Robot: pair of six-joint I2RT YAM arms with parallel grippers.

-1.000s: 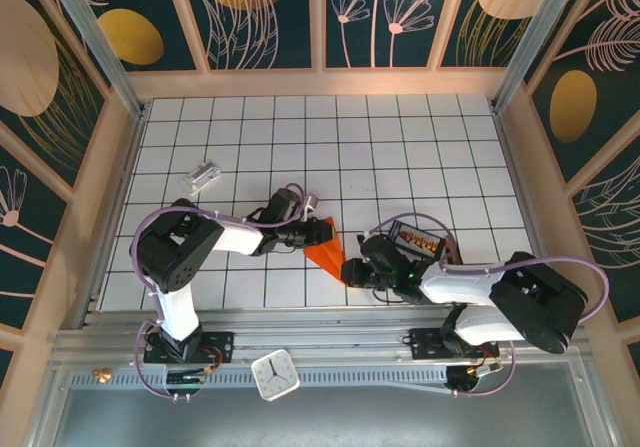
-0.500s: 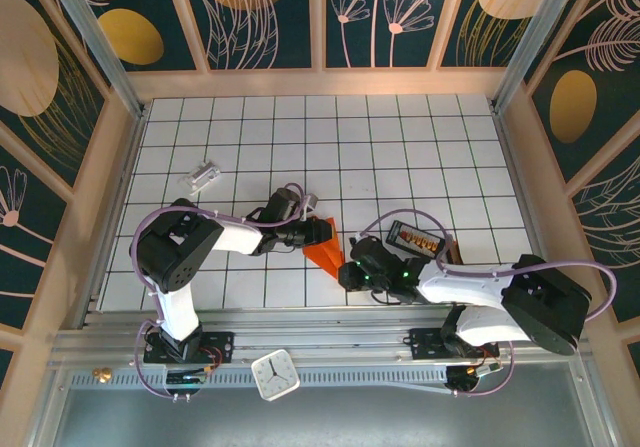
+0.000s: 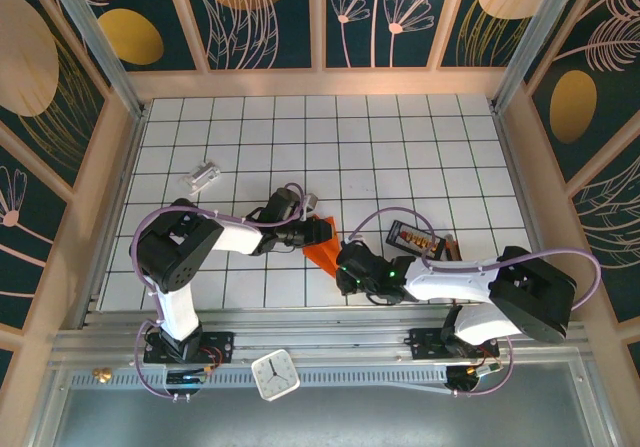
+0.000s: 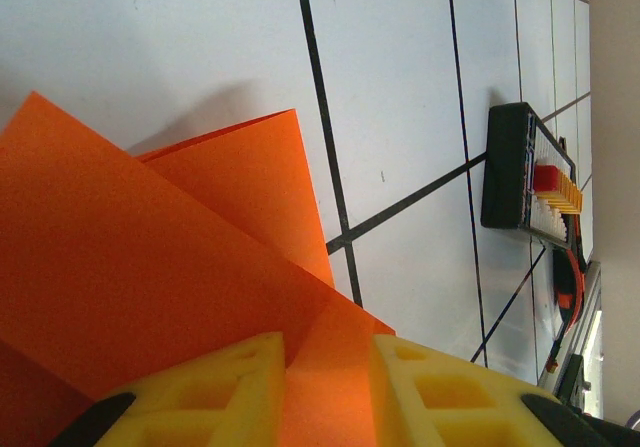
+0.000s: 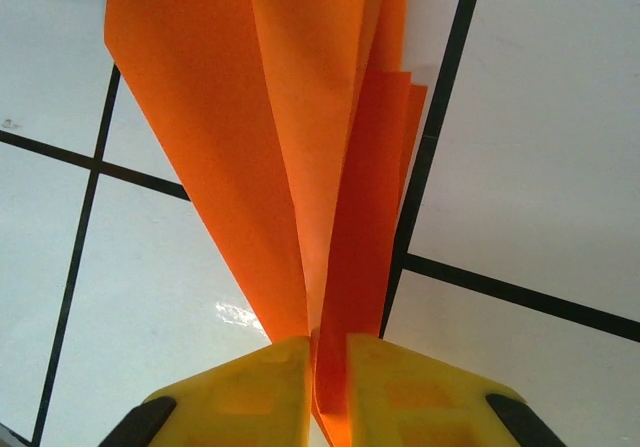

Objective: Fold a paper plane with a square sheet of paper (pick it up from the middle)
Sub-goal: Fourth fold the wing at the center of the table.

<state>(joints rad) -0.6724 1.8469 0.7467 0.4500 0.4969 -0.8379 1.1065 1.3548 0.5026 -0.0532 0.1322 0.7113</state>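
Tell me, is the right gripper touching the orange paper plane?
Touching. The right wrist view shows the right gripper closing on the paper plane: its yellow fingers are on both sides of the fold, still slightly apart.

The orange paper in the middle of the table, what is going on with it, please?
Two robot arms are folding it into a paper plane. The left gripper is over one end with its fingers apart, and the right gripper is closing on the other, narrow end, right at the crease. The paper is already folded into several layers. A small black tray sits on the white tiled table beside the right arm, and nothing touches it.
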